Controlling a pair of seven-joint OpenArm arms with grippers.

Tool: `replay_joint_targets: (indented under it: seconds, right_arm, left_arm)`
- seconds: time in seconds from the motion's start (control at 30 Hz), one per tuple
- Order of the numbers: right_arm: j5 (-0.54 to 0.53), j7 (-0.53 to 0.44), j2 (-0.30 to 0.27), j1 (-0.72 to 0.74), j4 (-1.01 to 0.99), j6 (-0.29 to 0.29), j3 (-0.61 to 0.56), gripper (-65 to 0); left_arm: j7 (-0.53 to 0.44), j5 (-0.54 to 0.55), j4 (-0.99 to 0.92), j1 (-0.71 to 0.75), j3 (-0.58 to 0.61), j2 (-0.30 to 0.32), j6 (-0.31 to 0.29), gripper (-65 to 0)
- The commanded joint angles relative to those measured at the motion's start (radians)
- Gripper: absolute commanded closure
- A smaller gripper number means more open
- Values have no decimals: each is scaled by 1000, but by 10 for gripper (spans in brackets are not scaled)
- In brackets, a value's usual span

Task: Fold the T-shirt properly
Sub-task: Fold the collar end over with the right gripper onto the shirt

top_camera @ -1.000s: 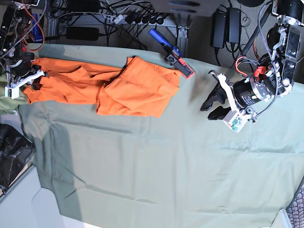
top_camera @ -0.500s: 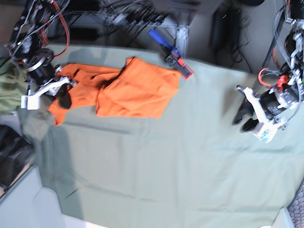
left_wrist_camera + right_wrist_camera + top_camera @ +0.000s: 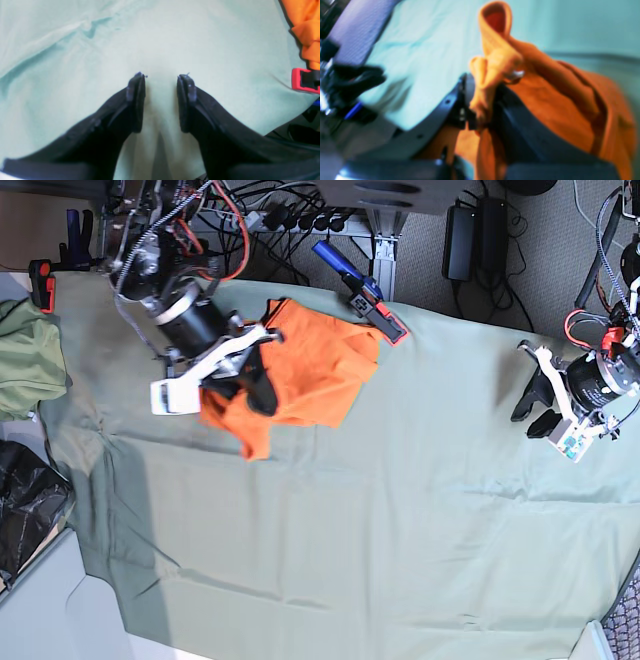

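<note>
The bright orange T-shirt (image 3: 305, 365) lies bunched at the back of the table, partly doubled over. My right gripper (image 3: 258, 395) is shut on a fold of the T-shirt (image 3: 492, 67) and holds it lifted over the rest of the shirt. A corner of orange cloth hangs below it toward the table. My left gripper (image 3: 533, 408) is open and empty at the far right of the table, over the bare sage-green cloth (image 3: 160, 45). A bit of the T-shirt (image 3: 306, 32) shows at the top right corner of the left wrist view.
A blue and red clamp (image 3: 360, 292) lies at the table's back edge beside the shirt; its red end shows in the left wrist view (image 3: 305, 80). An olive-green garment (image 3: 28, 360) lies at the far left. Cables and power bricks sit behind the table.
My right gripper has carried the shirt's left end rightward over the rest, so the shirt is now shorter and doubled. My left gripper has drawn back to the right edge.
</note>
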State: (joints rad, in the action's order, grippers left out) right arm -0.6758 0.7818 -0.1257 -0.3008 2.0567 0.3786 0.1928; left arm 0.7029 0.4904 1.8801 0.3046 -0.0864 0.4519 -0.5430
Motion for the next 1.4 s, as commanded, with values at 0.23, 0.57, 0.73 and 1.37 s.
replay_joint_targets:
  seconds: [0.23,0.57,0.73,1.37]
  right_arm:
    - [166,-83,10,6,17,92,-133,0]
    - [171,-93,10,-10,-34,93,-251,-432]
    - [171,-159,10,-6,-27,93,-274,-432]
    - [362,-199,-41,247,-54,90,168,0]
  left_arm:
    - [-19,11,14,-5,-6,14,-7,-215]
    - [-19,26,14,-5,-6,14,-7,-215]
    - [-19,26,14,-5,-6,14,-8,-215]
    - [-73,-290,172,-39,643,-20,-134,0]
